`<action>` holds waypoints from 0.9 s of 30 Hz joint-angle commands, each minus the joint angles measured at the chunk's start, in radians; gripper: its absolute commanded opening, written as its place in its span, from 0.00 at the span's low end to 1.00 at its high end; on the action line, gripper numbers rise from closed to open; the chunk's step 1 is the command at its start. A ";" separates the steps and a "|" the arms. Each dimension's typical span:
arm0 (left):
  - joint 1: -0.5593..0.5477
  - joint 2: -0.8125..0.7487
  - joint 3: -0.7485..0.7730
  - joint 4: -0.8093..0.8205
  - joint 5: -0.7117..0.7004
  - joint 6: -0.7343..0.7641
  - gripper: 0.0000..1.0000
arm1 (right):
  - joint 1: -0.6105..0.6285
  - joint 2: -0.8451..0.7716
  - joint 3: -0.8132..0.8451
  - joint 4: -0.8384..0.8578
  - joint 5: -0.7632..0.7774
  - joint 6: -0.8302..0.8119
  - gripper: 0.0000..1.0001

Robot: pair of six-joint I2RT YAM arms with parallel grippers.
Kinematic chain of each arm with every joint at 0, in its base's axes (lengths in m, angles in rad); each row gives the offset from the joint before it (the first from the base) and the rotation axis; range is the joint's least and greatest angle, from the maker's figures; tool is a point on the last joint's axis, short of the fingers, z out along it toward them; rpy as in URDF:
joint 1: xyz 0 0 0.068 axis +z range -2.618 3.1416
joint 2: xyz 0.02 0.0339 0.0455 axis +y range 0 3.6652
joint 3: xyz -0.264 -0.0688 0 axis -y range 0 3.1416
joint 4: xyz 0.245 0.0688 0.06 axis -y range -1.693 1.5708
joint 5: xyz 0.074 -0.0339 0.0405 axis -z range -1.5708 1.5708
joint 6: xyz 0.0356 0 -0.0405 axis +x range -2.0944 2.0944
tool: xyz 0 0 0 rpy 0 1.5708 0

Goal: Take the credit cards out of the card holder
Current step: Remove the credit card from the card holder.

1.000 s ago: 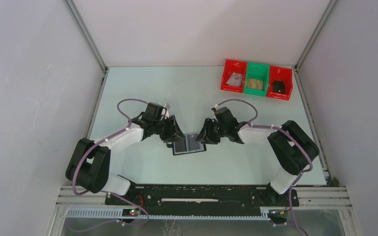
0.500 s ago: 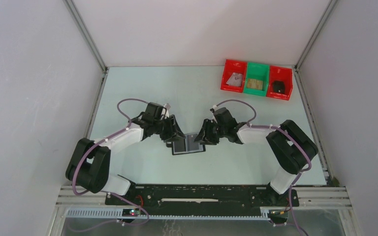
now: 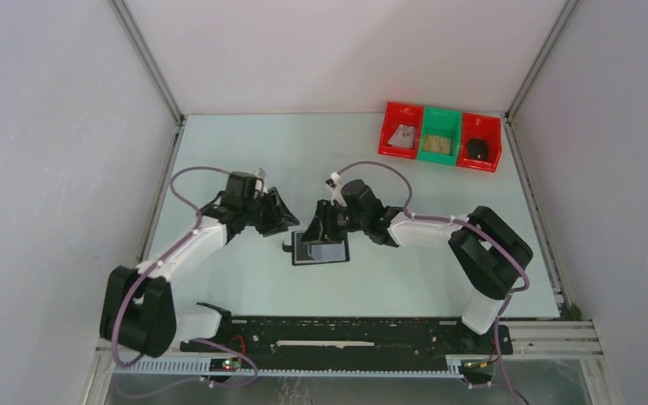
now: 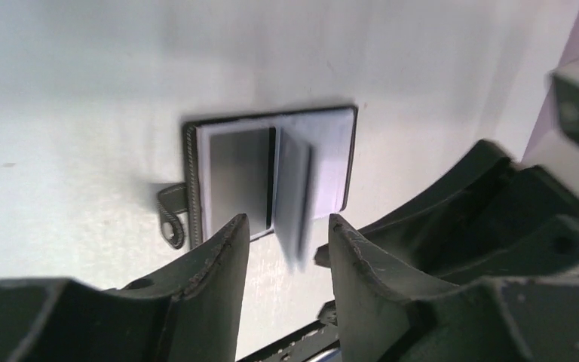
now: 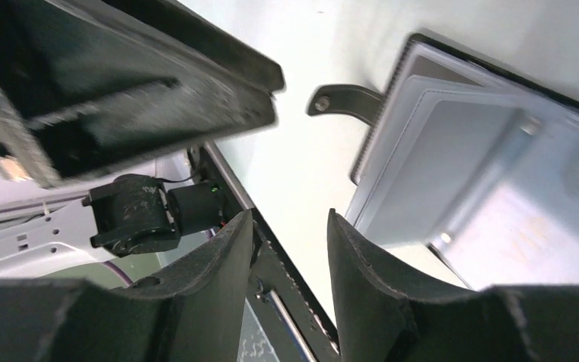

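Observation:
The black card holder lies open on the table between my arms, its closing tab pointing left. Its inside looks silvery-grey, and a thin pale leaf or card stands up from the middle fold, blurred. It shows in the left wrist view and the right wrist view. My left gripper is open and empty, just left of and behind the holder. My right gripper is open and empty, over the holder's far left part. I cannot tell cards from slots.
Three bins stand at the back right: a red one with a silvery-grey card, a green one with a tan card, and a red one with a dark thing. White walls enclose the table.
My left arm has drawn back to the left, off the holder. My right gripper has moved left over the holder. The holder has shifted slightly left.

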 commanded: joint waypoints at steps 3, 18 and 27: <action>0.084 -0.160 -0.017 -0.050 -0.069 0.012 0.49 | 0.027 0.080 0.071 0.033 -0.024 0.016 0.51; 0.031 -0.039 -0.044 0.038 0.095 0.004 0.50 | -0.017 0.053 0.038 -0.108 0.097 -0.019 0.50; 0.017 0.064 -0.103 0.110 0.083 -0.027 0.51 | -0.079 0.045 -0.014 -0.085 0.084 0.005 0.48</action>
